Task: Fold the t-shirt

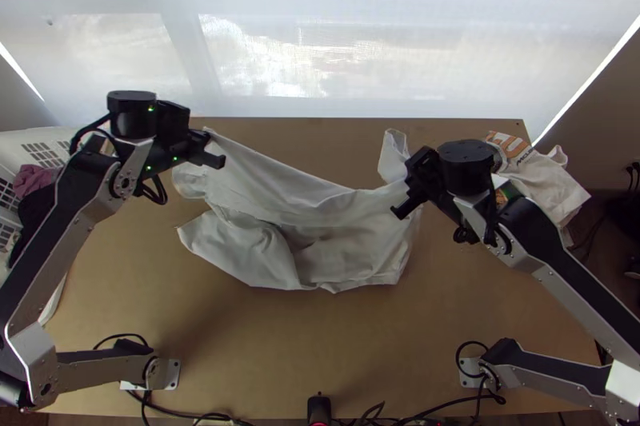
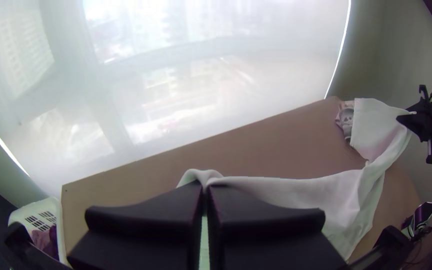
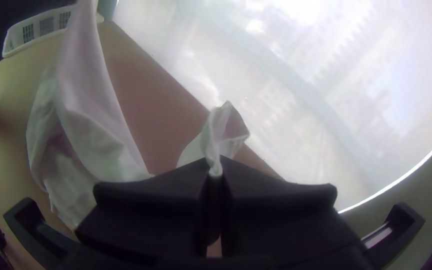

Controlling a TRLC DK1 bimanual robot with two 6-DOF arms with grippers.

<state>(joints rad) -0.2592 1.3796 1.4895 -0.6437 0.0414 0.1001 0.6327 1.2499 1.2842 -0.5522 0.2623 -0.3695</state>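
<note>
Both left gripper (image 2: 206, 186) and right gripper (image 3: 216, 169) are clamping the t-shirt (image 1: 288, 188) over the table (image 1: 280, 346), likely spreading it for laying flat.

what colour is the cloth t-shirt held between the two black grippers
The t-shirt is white, greyish in its shaded folds; the top view shows it best.

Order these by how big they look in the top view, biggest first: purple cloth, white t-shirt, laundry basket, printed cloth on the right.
1. White t-shirt
2. Printed cloth and laundry basket: unsure, as the basket is partly hidden and cut off
3. Purple cloth
</note>
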